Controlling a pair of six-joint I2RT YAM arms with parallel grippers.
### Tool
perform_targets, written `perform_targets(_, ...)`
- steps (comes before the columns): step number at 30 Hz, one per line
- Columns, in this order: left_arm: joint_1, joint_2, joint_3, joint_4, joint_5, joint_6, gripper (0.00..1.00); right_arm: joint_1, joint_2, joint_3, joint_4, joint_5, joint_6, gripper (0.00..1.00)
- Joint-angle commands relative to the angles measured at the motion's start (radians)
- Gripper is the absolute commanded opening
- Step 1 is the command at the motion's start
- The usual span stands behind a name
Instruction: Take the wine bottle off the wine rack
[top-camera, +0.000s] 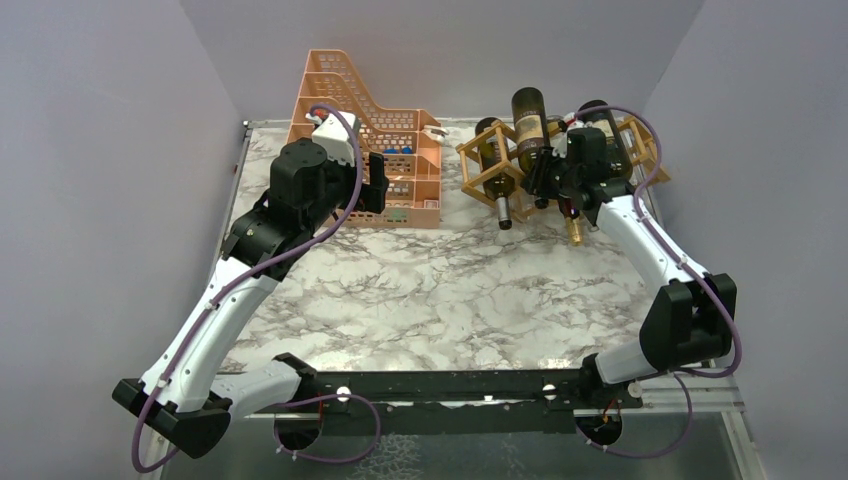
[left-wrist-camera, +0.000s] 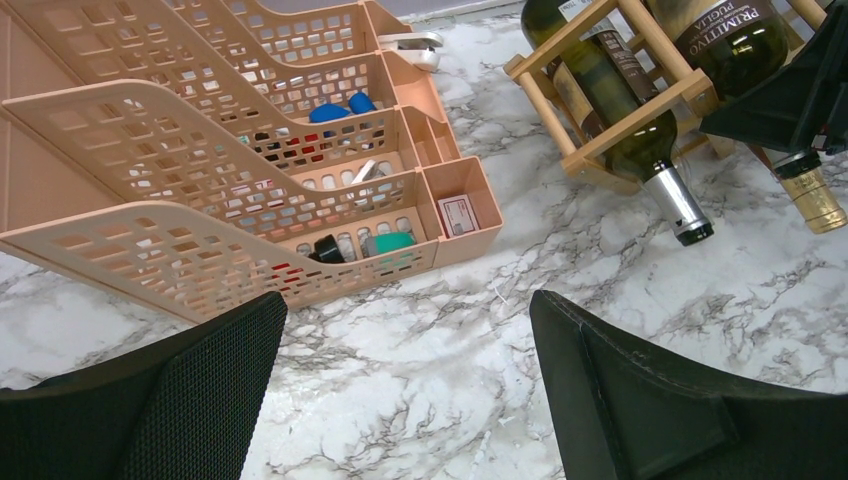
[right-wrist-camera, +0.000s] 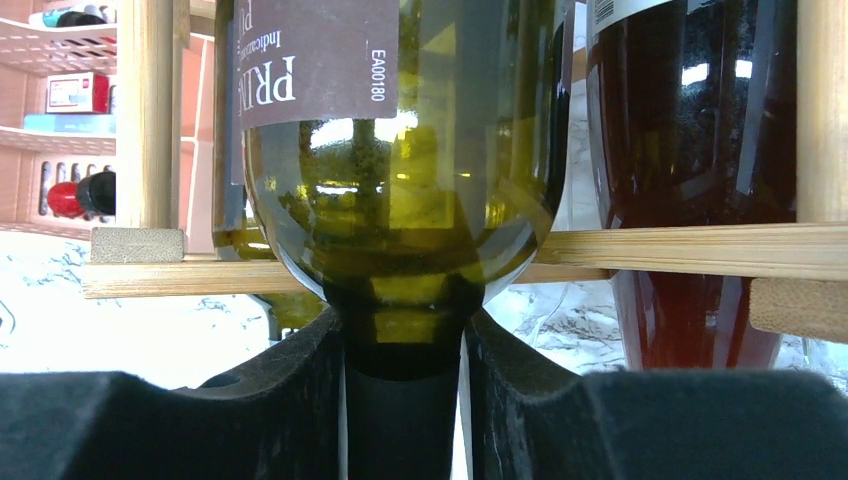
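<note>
The wine rack (top-camera: 470, 150), a tan wooden lattice, stands at the back right and holds several bottles. My right gripper (top-camera: 547, 183) is at its front. In the right wrist view it (right-wrist-camera: 403, 335) is shut on the dark neck of a green wine bottle (right-wrist-camera: 400, 190) with a brown label, whose shoulder rests against a rack slat (right-wrist-camera: 680, 250). That bottle (top-camera: 530, 122) lies tilted in the rack's upper middle. It also shows in the left wrist view (left-wrist-camera: 735, 35). My left gripper (left-wrist-camera: 407, 305) is open and empty above the marble, in front of the orange tray (top-camera: 378, 185).
An orange perforated tiered tray organizer (top-camera: 370, 130) with small items stands at the back left. A second green bottle (top-camera: 492, 150) lies in the rack's left cell. A gold-capped bottle neck (top-camera: 575, 230) sticks out below my right gripper. Grey walls enclose the marble table (top-camera: 430, 290).
</note>
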Motion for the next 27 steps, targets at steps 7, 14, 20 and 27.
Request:
perform_targets(7,0.007,-0.005,0.028,-0.005,0.007,-0.019,0.99,-0.013,-0.042,-0.026,0.063,-0.058,0.025,0.33)
perform_targets(14,0.007,-0.012,0.026,-0.005,0.013,-0.030,0.99,-0.016,-0.072,-0.060,0.098,-0.090,0.064,0.22)
perform_targets(20,0.007,-0.012,0.028,-0.005,0.015,-0.031,0.99,-0.016,-0.132,-0.106,0.156,-0.143,0.112,0.18)
perform_targets(27,0.007,-0.008,0.027,-0.004,0.020,-0.036,0.99,-0.016,-0.246,-0.175,0.219,-0.132,0.175,0.13)
